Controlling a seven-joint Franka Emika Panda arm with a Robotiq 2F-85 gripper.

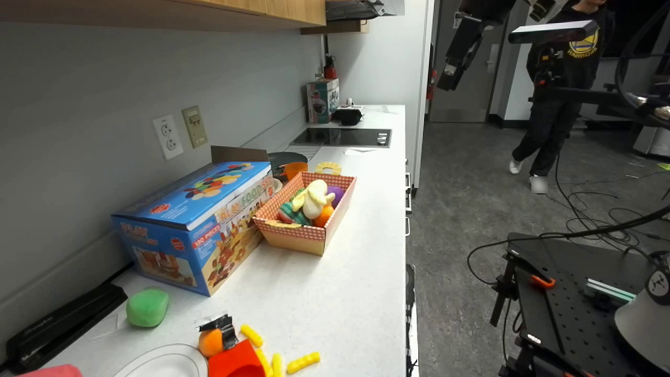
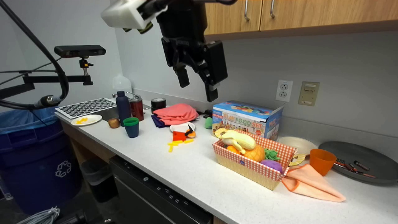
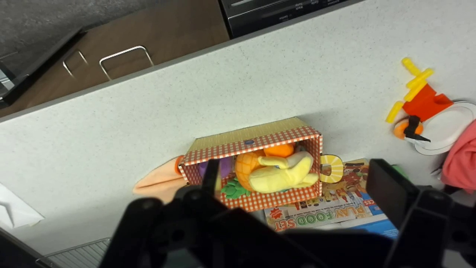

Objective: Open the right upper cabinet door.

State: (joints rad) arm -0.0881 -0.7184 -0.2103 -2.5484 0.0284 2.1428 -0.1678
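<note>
- I have the gripper (image 2: 197,87) hanging in mid-air, tips angled downward, its two fingers (image 3: 390,193) well apart.
- My target, the right upper cabinet door (image 2: 329,14), is high on the wall above the counter (image 2: 186,168), lying flush with the neighbouring door (image 2: 230,18), so it reads as closed.
- I can see its metal handle (image 2: 272,8) just right of the seam between the two.
- In an exterior view, the arm (image 2: 183,21) hides part of the neighbouring door; I can't tell how far the gripper is from either.
- Through the wrist view I look down on the checked basket (image 2: 245,171), a plush banana (image 2: 241,140) on top of its toy food.
- The blue box (image 2: 242,123) stands just behind it, near the wall.
</note>
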